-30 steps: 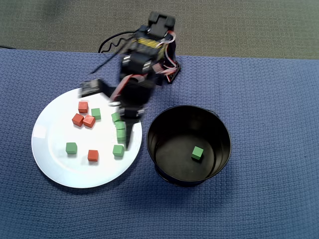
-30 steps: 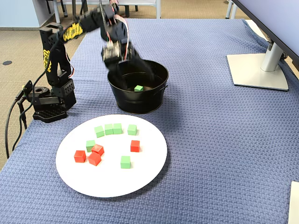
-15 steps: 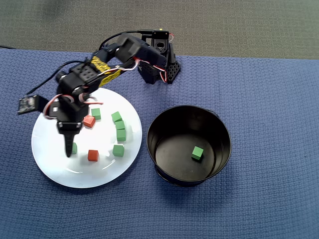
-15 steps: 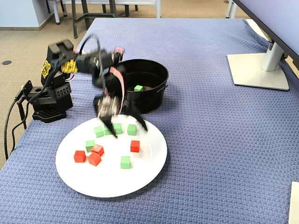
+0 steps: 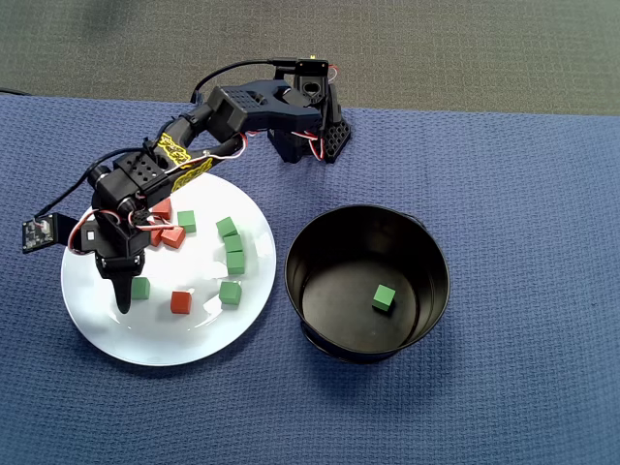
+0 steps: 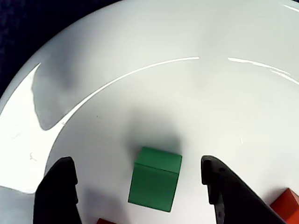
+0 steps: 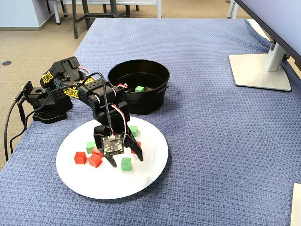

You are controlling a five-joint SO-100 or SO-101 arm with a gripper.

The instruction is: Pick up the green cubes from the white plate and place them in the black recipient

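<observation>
The arm reaches from its base out over the white plate [image 5: 107, 334], and its gripper [image 6: 140, 175] hangs spread apart over one green cube [image 6: 154, 179]. In the wrist view the two dark fingers [image 6: 60, 186] stand on either side of that cube with clear gaps on both sides, touching nothing. In the fixed view the same gripper [image 7: 127, 161] points down at the plate [image 7: 141, 181], with the cube [image 7: 126, 163] just at its tips. In the overhead view the gripper [image 5: 124, 295] lies near the plate's left part, and the cube [image 5: 140, 287] sits just beside its tip.

Taking the plate as landmark in the overhead view, five more green cubes lie on it: one [image 5: 186, 221] near its upper middle, next to the red-orange cubes [image 5: 172, 235], and a loose column toward its right rim of four, the top one [image 5: 227, 227], two below it [image 5: 234, 253] that may be touching, and the lowest [image 5: 230, 293]. Another red-orange cube [image 5: 180, 302] lies alone near the plate's centre, between the gripper's cube and the lowest green one.

The black pot [image 5: 426, 252] stands just right of the plate, close to its rim but whether touching I cannot tell. One green cube [image 5: 384, 297] rests on the pot's flat bottom; the fixed view shows it too [image 7: 139, 88], inside the pot [image 7: 117, 89] beyond the plate. Everything sits on a blue woven cloth [image 5: 523, 194].
</observation>
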